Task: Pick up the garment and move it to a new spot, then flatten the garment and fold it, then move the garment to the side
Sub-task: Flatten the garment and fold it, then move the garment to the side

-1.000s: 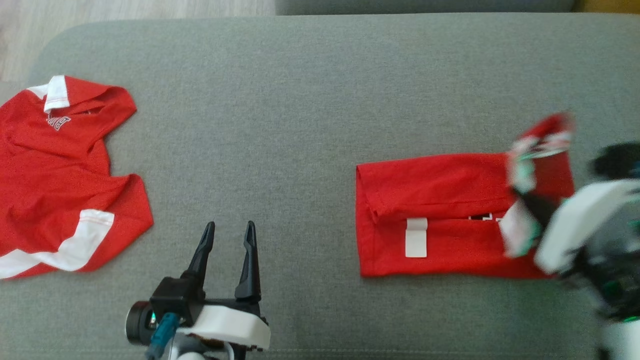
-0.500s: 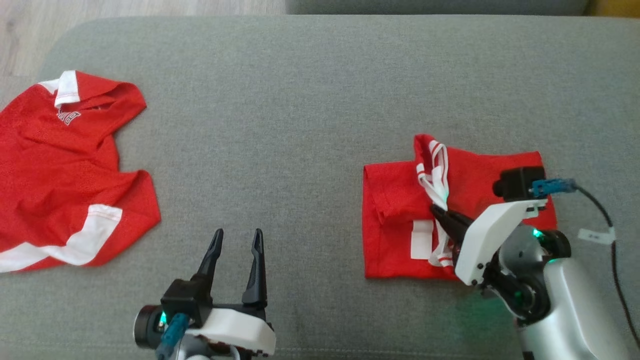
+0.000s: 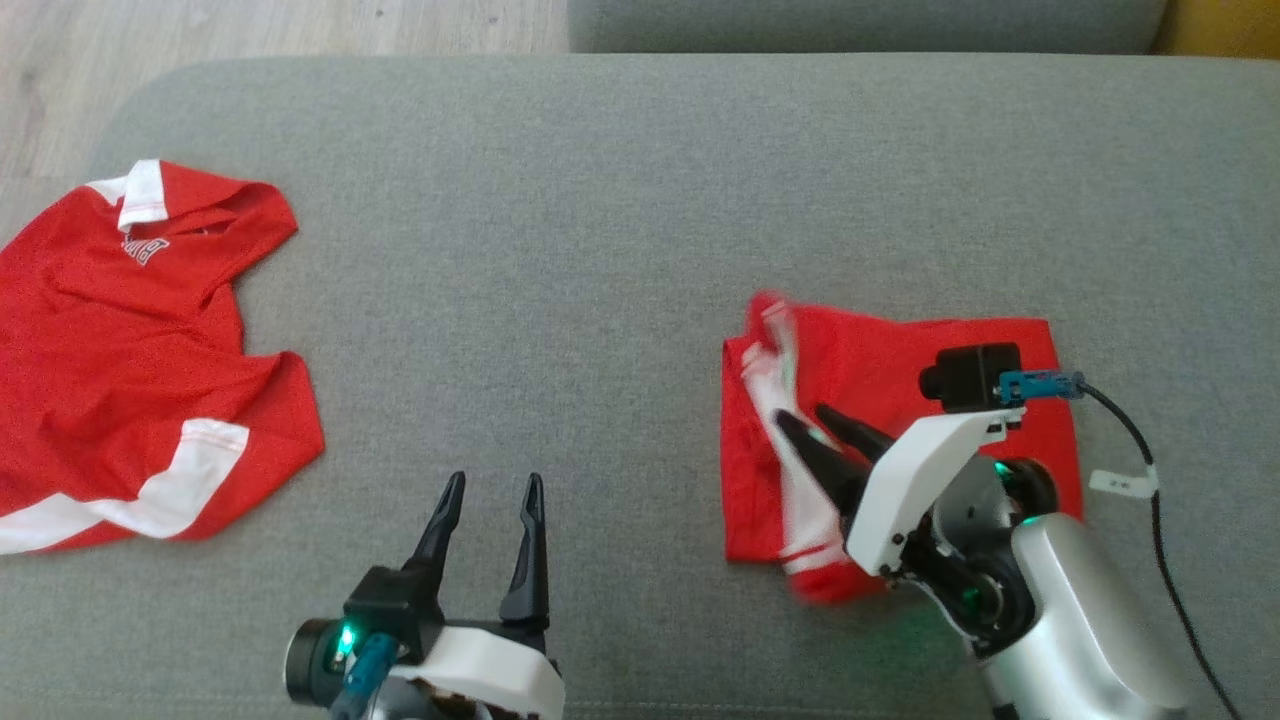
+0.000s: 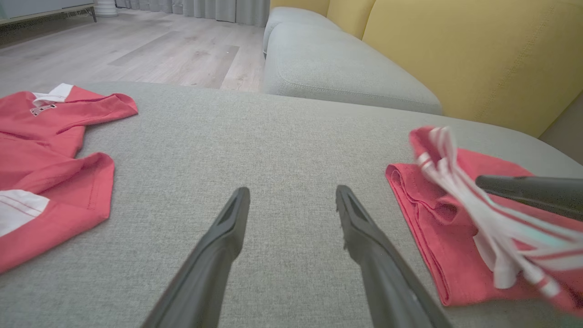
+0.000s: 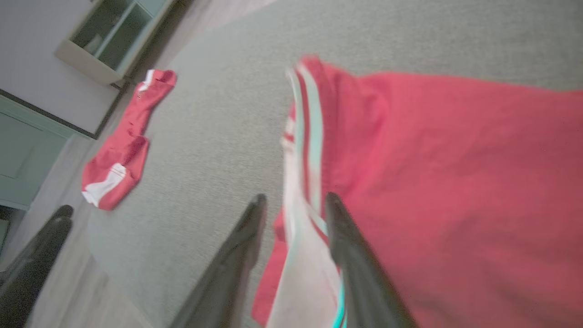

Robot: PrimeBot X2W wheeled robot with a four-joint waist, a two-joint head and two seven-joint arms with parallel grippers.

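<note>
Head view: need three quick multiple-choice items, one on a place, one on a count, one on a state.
1. Where does the unfolded red jersey lie on the grey cushion?
A. At the robot's right
B. In the middle
C. At the robot's left

2. How many red jerseys are on the cushion?
A. One
B. Two
C. Three

3. How is the left gripper?
A. Open, holding nothing
B. Shut on a jersey
C. Shut on a cable

Key:
1 C: it sprawls at the head view's left edge.
2 B: the unfolded one plus the folded red jersey at the right gripper.
3 A: its fingers stand apart over bare cushion.
</note>
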